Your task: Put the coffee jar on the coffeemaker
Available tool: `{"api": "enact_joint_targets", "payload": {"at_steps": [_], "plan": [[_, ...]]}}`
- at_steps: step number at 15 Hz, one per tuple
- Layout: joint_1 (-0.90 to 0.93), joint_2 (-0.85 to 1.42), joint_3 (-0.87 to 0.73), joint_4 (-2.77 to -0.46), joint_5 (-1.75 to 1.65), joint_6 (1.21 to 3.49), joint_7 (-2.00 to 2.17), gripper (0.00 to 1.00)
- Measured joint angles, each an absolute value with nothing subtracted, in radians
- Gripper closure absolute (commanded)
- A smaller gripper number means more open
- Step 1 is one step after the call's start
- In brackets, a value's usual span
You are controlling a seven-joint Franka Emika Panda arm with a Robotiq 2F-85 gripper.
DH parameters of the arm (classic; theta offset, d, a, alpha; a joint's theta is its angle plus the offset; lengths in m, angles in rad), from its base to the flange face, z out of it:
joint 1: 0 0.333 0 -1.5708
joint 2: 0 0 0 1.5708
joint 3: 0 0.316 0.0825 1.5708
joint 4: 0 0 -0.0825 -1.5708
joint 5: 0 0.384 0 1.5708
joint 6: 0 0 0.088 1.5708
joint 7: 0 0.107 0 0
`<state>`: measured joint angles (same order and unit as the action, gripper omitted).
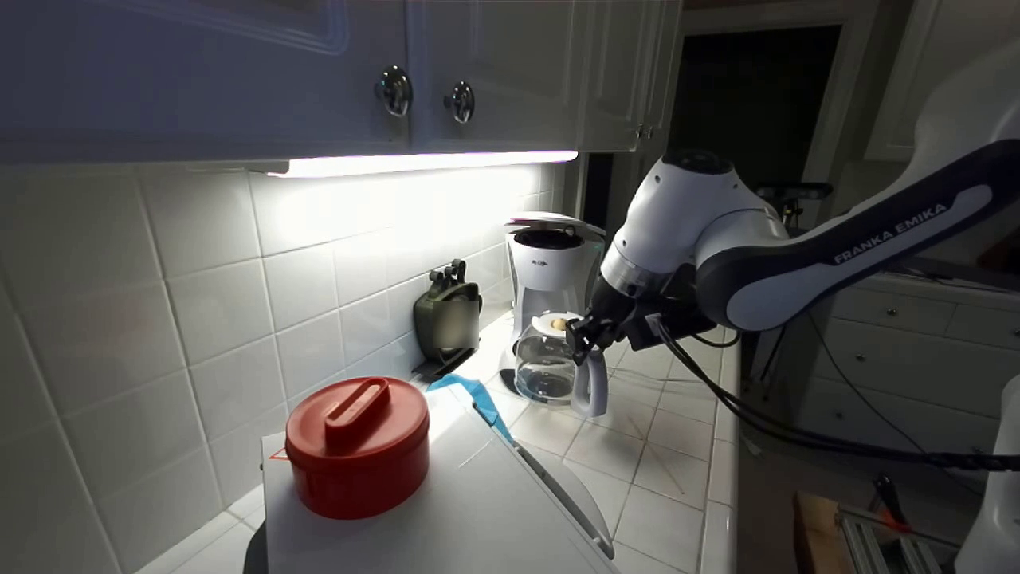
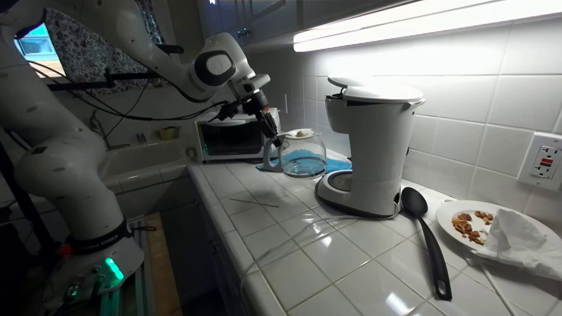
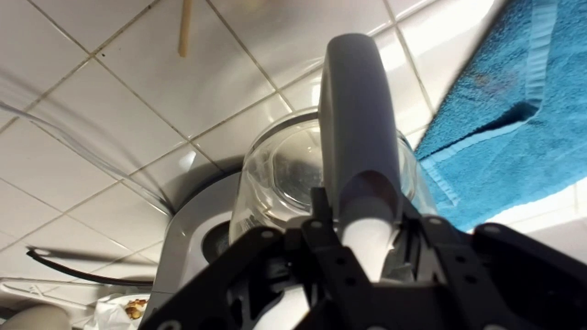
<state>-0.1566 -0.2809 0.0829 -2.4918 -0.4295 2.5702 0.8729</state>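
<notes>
The coffee jar (image 1: 544, 371) is a clear glass carafe with a pale lid and a grey-white handle (image 3: 357, 105). My gripper (image 3: 362, 201) is shut on the upper part of that handle, one black finger on each side. In an exterior view the jar (image 2: 303, 160) hangs roughly upright beside the front of the white coffeemaker (image 2: 377, 145); whether its bottom touches anything I cannot tell. The base plate (image 2: 340, 181) shows bare, with its dark round disc. Seen from the wrist, the jar overlaps the edge of the coffeemaker (image 3: 183, 243) and hides part of the disc.
A blue towel (image 3: 504, 151) lies beside the jar, near the white toaster oven (image 2: 232, 138) that carries a red container (image 1: 358, 462). A dark green object (image 1: 446, 319) leans by the wall. Behind the coffeemaker are a black ladle (image 2: 430, 245) and a plate (image 2: 443, 213) of nuts.
</notes>
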Motion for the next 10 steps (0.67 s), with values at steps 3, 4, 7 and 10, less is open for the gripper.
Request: {"api": "enact_joint_targets", "payload": {"at_steps": [3, 4, 7, 10], "plan": [[-0.177, -0.294, 0.078, -2.492, -0.429, 2.57, 0.873, 0.91], [-0.183, -0.297, 0.076, -2.491, -0.429, 2.57, 0.873, 0.91], [-0.199, -0.301, 0.067, -2.489, -0.426, 2.57, 0.873, 0.91], [-0.207, -0.301, 0.052, -2.482, -0.415, 2.57, 0.873, 0.91]]}}
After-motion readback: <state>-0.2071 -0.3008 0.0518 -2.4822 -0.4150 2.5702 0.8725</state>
